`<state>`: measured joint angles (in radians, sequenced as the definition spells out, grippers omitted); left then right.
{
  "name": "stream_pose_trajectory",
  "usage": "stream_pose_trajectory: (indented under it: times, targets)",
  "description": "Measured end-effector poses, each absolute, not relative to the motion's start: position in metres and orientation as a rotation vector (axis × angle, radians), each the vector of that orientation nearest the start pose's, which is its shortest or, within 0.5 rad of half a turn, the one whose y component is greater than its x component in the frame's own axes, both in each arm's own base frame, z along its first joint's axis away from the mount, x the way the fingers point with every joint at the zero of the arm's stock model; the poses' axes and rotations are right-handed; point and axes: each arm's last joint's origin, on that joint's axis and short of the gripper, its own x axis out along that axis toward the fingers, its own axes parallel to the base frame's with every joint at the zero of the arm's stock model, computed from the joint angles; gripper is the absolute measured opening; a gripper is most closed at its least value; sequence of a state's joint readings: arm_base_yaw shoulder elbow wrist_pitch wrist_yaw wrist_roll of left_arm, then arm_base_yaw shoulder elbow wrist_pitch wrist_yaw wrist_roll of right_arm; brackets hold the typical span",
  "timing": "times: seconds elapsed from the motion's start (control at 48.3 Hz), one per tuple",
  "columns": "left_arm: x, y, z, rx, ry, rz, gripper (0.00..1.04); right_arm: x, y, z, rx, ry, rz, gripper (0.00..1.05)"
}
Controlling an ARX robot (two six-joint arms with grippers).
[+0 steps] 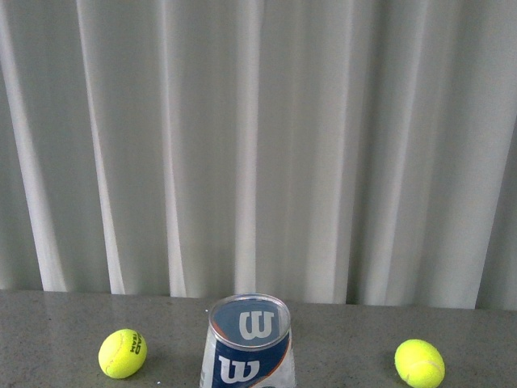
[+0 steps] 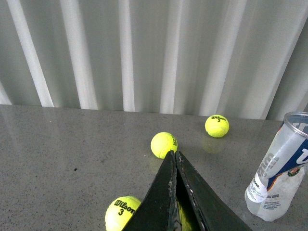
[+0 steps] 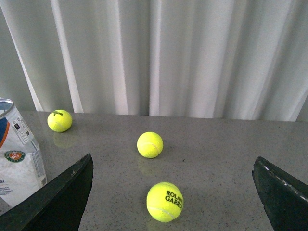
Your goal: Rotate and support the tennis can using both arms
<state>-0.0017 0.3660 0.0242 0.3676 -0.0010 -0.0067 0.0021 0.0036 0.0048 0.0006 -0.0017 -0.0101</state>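
The tennis can (image 1: 247, 343) stands upright on the grey table (image 1: 48, 331), at the near edge of the front view, with its clear lid and white W logo facing the camera. One yellow ball (image 1: 123, 353) lies to the left of the can and another ball (image 1: 419, 363) lies to its right, both well apart from it. A pale curtain (image 1: 258, 145) hangs behind the table.

In the left wrist view, the left gripper (image 2: 175, 156) has its two black fingers pressed together at the tips, with nothing between them. The can (image 2: 281, 168) stands off to one side of that gripper, apart from it, and four balls lie on the table around the fingers.

In the right wrist view, the right gripper (image 3: 173, 178) has its fingers spread wide, holding nothing. A ball (image 3: 164, 201) printed with dark letters lies between the fingers, not touching them. The can (image 3: 19, 161) stands just beyond one finger (image 3: 57, 199), apart from it as far as can be seen.
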Motion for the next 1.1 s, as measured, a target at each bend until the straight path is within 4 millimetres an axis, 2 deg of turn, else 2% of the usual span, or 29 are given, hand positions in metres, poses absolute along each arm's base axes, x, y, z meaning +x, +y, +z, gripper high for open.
stream_pose_trajectory:
  times: [0.642,0.807,1.097]
  targets:
    - [0.108,0.0,0.175,-0.007,-0.028,-0.001,0.04,0.098,0.0,0.165,-0.01,-0.002,0.004,0.98]
    - [0.097,0.0,0.171,-0.006,-0.018,-0.002,0.04,0.098,0.0,0.165,-0.01,-0.001,0.004,0.98]
    - [0.096,0.0,0.172,-0.005,-0.022,-0.002,0.04,0.098,0.0,0.165,-0.01,-0.001,0.004,0.98]
